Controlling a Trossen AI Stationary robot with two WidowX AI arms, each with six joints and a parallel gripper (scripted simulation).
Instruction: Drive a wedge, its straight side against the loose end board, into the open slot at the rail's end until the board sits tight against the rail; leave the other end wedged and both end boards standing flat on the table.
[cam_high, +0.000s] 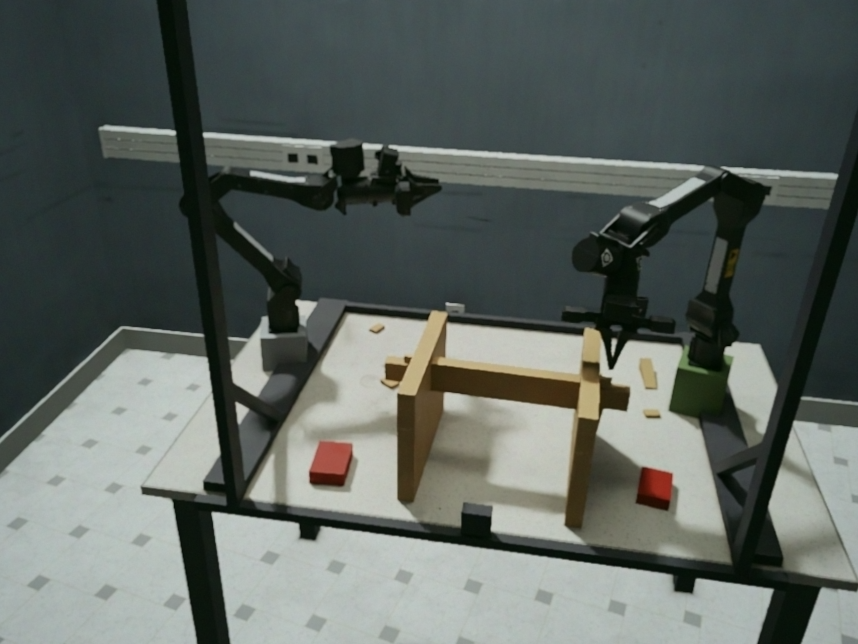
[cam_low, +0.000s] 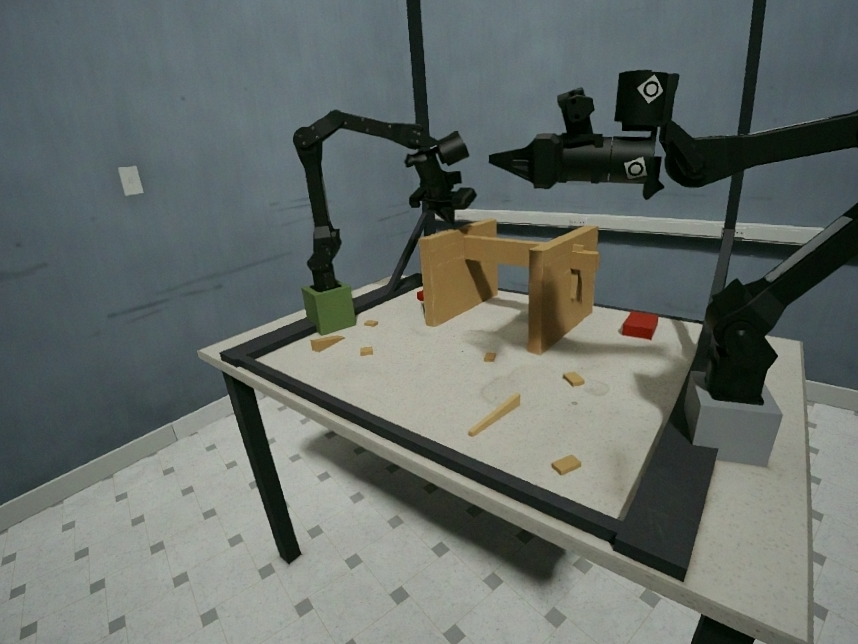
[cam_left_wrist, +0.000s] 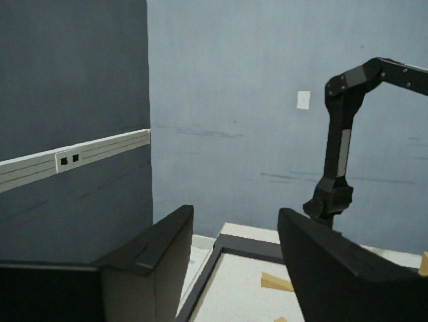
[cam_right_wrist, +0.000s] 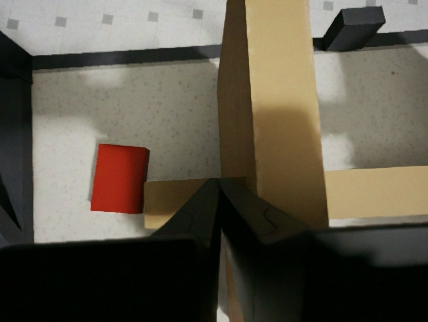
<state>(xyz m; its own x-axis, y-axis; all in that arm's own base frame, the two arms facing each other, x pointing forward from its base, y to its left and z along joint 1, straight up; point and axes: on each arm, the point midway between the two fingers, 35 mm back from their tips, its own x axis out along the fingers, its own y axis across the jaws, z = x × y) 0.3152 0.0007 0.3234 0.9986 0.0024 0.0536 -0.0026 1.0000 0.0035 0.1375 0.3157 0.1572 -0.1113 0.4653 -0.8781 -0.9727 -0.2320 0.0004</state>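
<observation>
Rail (cam_high: 505, 381) (cam_low: 502, 250) (cam_right_wrist: 170, 200) partly behind right end effector (cam_high: 612, 364) (cam_low: 449, 219) (cam_right_wrist: 220, 182), wrist view

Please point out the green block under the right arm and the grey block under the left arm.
Green block (cam_high: 695, 389) (cam_low: 331, 310): top and exterior views, front faces.
Grey block (cam_high: 282, 350) (cam_low: 734, 433): top and exterior views, front faces.
</observation>
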